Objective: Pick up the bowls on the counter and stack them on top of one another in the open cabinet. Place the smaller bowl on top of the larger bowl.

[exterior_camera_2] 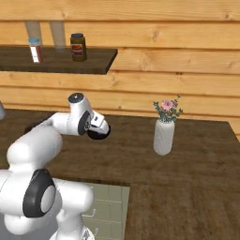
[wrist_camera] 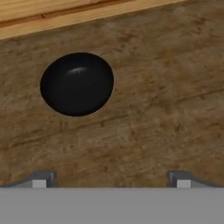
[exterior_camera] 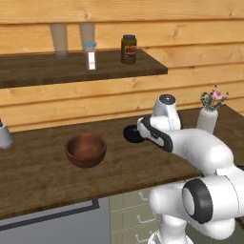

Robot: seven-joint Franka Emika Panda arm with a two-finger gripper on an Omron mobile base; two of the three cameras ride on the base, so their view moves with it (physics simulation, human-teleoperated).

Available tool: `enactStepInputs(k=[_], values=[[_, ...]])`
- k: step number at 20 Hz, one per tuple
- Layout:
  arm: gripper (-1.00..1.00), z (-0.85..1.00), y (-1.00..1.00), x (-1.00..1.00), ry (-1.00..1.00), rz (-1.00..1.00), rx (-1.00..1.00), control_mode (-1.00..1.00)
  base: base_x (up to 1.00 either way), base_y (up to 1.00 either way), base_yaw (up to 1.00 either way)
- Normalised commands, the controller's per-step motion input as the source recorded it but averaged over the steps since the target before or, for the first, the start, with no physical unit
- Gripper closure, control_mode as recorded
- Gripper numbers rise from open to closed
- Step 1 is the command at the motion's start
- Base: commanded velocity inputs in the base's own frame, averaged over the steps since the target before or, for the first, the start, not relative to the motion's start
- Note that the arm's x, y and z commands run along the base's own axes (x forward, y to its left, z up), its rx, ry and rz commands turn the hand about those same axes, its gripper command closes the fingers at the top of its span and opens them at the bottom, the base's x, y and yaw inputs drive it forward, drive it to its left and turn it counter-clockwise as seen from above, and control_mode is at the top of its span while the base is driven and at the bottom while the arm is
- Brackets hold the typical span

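Nearest the base cameras, the white arm hides the end effector (wrist_camera: pixel 111 179) and part of the smaller bowl (exterior_camera: pixel 131 135) behind it. Two fingertips (wrist_camera: pixel 41 179) stand wide apart, holding nothing, above bare worktop (exterior_camera: pixel 43 176) with the black bowl ahead and apart. Left of the arm sits the larger bowl (exterior_camera: pixel 86 149). Farther back, a wall shelf (exterior_camera: pixel 57 69) carries jars.

Dark wood-grain table (exterior_camera: pixel 43 176) carries the reddish-brown bowl (exterior_camera: pixel 86 149) left of centre; small black bowl (wrist_camera: pixel 77 84) sits apart to its right, nearer the wall; white vase (exterior_camera_2: pixel 163 136) with flowers stands further right; wall shelf (exterior_camera: pixel 57 69) bears a dark jar (exterior_camera: pixel 128 49) and a small bottle (exterior_camera: pixel 90 55).
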Motion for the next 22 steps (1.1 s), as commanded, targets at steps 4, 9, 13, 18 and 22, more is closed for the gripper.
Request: enactStepInputs(k=[4,9,13,18,22], values=[[-1.00,-0.16,0.00,0.59,0.11,-0.11,0.11,-1.00,0.00,0.00,0.00],[-1.00,-0.08,-0.01,0.17,0.06,-0.01,0.03,-1.00,0.00,0.00,0.00],[-1.00,-0.34,0.00,0.40,0.01,-0.03,0.00,-1.00,0.00,0.00,0.00],[-1.00,-0.45,0.00,0.40,0.06,-0.03,0.00,-1.00,0.00,0.00,0.00],[-1.00,-0.47,0.00,0.46,0.09,-0.01,0.00,-1.00,0.00,0.00,0.00]])
